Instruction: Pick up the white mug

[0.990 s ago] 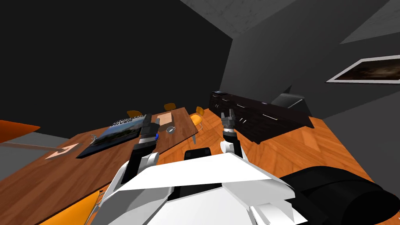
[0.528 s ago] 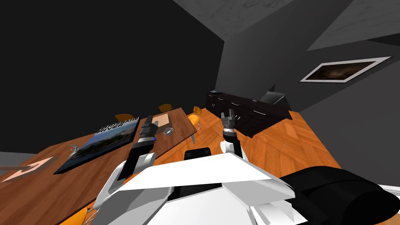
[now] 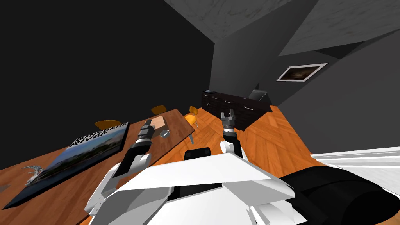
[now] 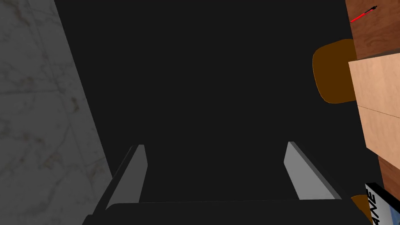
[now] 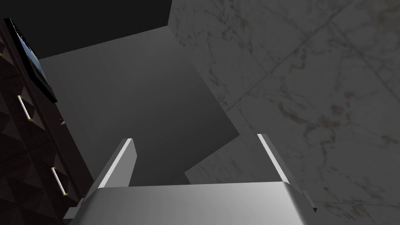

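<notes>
Mug (image 3: 165, 133), pale grey-white, sits on the brown wooden table (image 3: 58, 187) towards its far end, just beside a light wooden board (image 3: 158, 122) & not far from the table edge along the orange wood floor (image 3: 273, 140). Left gripper (image 3: 147, 124) hangs over the table near the mug, apart from it. In the left wrist view its fingers (image 4: 131, 175) stand wide apart w/ nothing between them. That view also catches the board, a red pen (image 4: 363, 14) on the tabletop beyond it & an orange chair (image 4: 332, 70). Big book (image 3: 78, 150) w/ a river photo cover lies flat on the table, on the robot's left of the arm. Right gripper (image 3: 227, 114) is held up over the floor, btwn table & dark sideboard (image 3: 234, 105), blades spread wide, empty. Sideboard drawer handles (image 5: 23, 107) show beside it in the right wrist view.
</notes>
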Controlling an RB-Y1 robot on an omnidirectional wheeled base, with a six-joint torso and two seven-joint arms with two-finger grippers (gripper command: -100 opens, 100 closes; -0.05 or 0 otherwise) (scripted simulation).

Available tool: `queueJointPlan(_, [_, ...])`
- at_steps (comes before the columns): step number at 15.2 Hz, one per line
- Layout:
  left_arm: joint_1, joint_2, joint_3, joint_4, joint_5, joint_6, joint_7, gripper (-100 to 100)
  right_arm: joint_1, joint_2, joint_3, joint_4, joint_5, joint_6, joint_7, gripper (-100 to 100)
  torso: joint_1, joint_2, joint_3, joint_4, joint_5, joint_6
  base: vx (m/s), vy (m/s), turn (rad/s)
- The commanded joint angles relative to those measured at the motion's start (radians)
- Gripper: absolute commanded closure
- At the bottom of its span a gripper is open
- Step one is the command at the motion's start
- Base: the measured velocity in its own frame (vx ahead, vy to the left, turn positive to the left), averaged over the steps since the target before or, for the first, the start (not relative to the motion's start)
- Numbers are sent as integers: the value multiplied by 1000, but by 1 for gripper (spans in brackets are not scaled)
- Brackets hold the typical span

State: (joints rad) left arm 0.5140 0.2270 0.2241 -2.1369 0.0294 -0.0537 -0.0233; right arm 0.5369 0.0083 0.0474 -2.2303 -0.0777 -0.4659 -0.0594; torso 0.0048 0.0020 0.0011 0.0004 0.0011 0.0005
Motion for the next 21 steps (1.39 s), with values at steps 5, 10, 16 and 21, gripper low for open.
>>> queueJointPlan(5, [-8, 36, 65, 53, 44, 110, -27, -100, 0, 0, 0, 0, 0, 0, 0, 0, -1, -1, 0, 0, 0, -1, -33, 29, -157])
queueJointPlan(10, [-12, 48, 91, 78, 63, 199, -39, -100, 0, 0, 0, 0, 0, 0, 0, 0, -1, -1, 0, 0, 0, 0, -32, 28, -179])
queueJointPlan(16, [-20, 71, 146, 128, 100, 319, -64, -100, 0, 0, 0, 0, 0, 0, 0, 0, -1, -1, 0, 0, 0, 0, -35, 21, -185])
queueJointPlan(21, [-30, 91, 201, 182, 139, 414, -89, -100, 0, 0, 0, 0, 0, 0, 0, 0, -2, -2, -1, 0, 0, -1, -25, 21, -153])
